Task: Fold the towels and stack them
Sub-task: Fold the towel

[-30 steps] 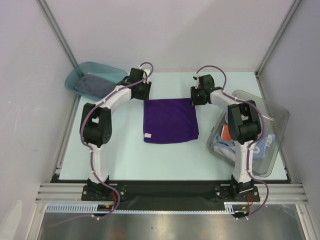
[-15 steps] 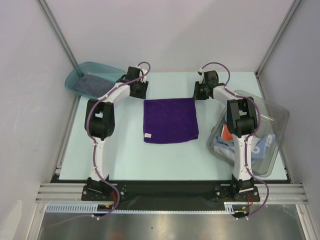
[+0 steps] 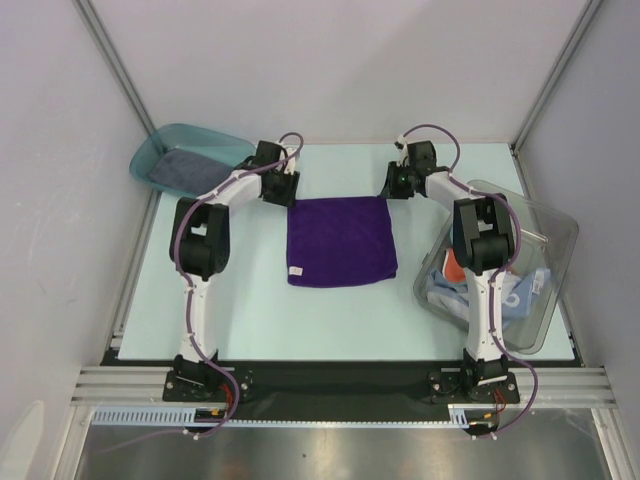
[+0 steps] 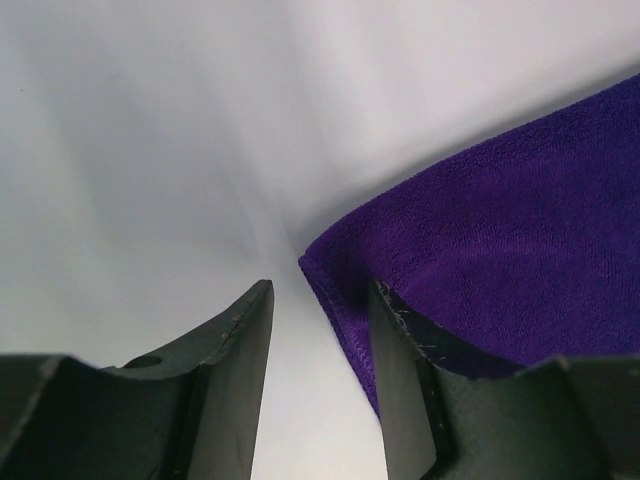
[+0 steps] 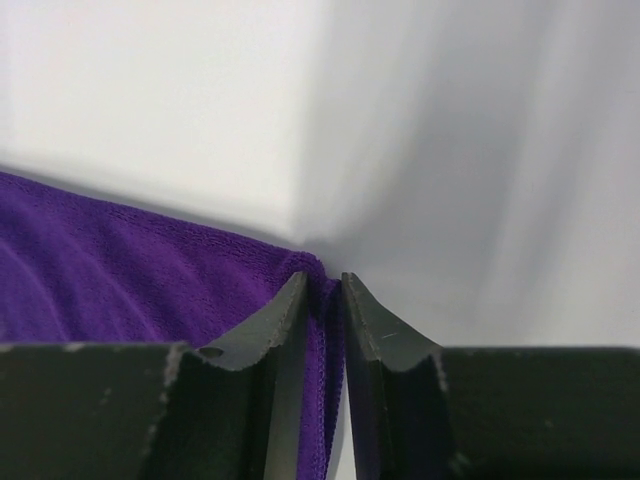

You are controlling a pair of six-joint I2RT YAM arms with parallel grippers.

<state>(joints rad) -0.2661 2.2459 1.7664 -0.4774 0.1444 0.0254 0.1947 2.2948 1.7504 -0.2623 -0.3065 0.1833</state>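
A deep purple towel (image 3: pixel 340 240) lies flat in the middle of the table. My left gripper (image 3: pixel 283 190) hovers at its far left corner, open. In the left wrist view the left gripper (image 4: pixel 320 300) has the purple towel's (image 4: pixel 500 250) corner edge lying just inside its right finger (image 4: pixel 395 350), and the left finger stands apart on bare table. My right gripper (image 3: pixel 397 188) is at the far right corner. In the right wrist view the right gripper (image 5: pixel 322 285) is closing on the purple towel's (image 5: pixel 130 270) hem, which lies between both fingers.
A teal tray (image 3: pixel 160 145) at the far left holds a dark grey-blue towel (image 3: pixel 185 168). A clear plastic bin (image 3: pixel 550 250) at the right holds more towels, red-orange and light blue (image 3: pixel 455 280). White walls enclose the table on three sides.
Both wrists have reached out to the towel's far corners. The right jaws are closing on the far right corner. The left gripper has lowered toward the far left corner.
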